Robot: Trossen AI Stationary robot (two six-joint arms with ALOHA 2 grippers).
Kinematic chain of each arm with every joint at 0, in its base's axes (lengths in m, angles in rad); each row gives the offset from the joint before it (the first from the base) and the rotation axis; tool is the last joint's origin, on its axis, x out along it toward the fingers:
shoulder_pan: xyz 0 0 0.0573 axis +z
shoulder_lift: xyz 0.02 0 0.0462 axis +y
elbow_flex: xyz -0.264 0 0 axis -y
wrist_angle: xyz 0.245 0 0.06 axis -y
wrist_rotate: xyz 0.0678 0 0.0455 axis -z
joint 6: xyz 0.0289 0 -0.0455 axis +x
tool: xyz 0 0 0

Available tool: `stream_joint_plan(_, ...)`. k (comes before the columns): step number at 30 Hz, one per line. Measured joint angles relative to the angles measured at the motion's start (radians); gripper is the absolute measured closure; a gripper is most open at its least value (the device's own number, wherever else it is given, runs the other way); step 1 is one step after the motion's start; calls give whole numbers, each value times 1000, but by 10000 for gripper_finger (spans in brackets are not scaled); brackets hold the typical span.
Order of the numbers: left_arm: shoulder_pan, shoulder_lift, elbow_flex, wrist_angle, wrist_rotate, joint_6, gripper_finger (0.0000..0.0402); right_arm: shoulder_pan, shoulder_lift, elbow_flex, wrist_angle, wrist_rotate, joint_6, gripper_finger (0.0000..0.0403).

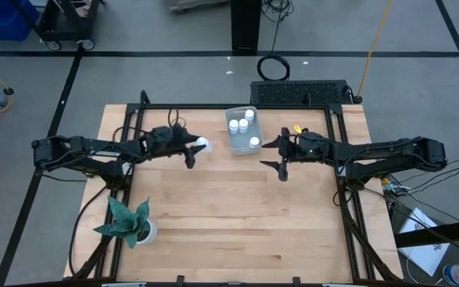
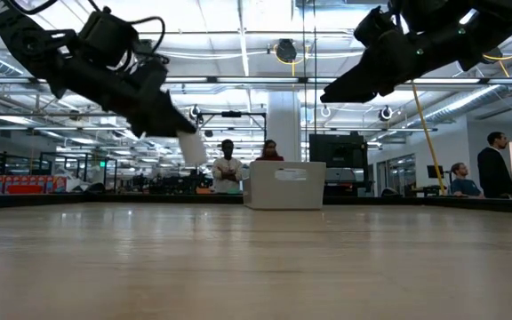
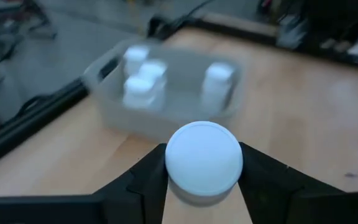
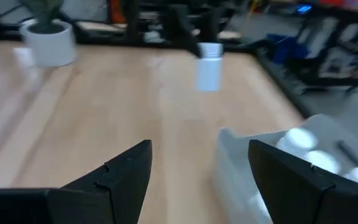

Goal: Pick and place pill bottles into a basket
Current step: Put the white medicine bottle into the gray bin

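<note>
Transport phase: left gripper point(image 1: 200, 147) pinches the fifth pill bottle point(image 3: 204, 157) aloft, just beside the basket point(image 1: 231, 140), where four bottles point(image 1: 245, 127) stand. We should clear the rim fully before releasing. Right gripper point(image 1: 284, 156) waits nearby, fingers spread, empty.

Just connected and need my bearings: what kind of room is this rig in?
Probably an open robotics lab or workshop: exposed ceiling trusses with strip lights, people standing at benches behind the table, and an equipment cart on bare concrete floor.
</note>
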Motion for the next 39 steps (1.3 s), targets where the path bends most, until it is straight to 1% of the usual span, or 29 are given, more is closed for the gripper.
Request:
stream_joint_plan(3,0,0,0,86,56,-2,235,0,0,0,40,68,-9,145)
stream_joint_plan(6,0,0,2,151,79,-2,235,0,0,0,70,77,-15,145)
stream_joint_plan(9,2,0,31,148,102,6,235,0,-3,0,81,77,-21,145)
stream_joint_plan(15,2,0,123,131,187,42,229,0,-36,0,109,82,-42,145)
stream_joint_plan(18,10,0,187,62,212,70,235,0,-56,0,105,83,-45,145)
stream_joint_plan(25,48,0,337,-127,263,130,231,0,-80,0,96,85,-40,145)
stream_joint_plan(28,63,0,380,-166,302,145,230,0,-80,0,84,86,-39,145)
stream_joint_plan(31,77,0,411,-193,311,160,235,0,-80,0,84,88,-39,145)
stream_joint_plan(34,94,5,441,-215,315,163,235,0,-80,0,78,130,-39,145)
stream_joint_plan(36,101,32,468,-220,337,164,234,-1,-80,0,67,141,-40,145)
stream_joint_plan(39,113,85,517,-277,362,168,231,0,-80,0,58,195,-42,145)
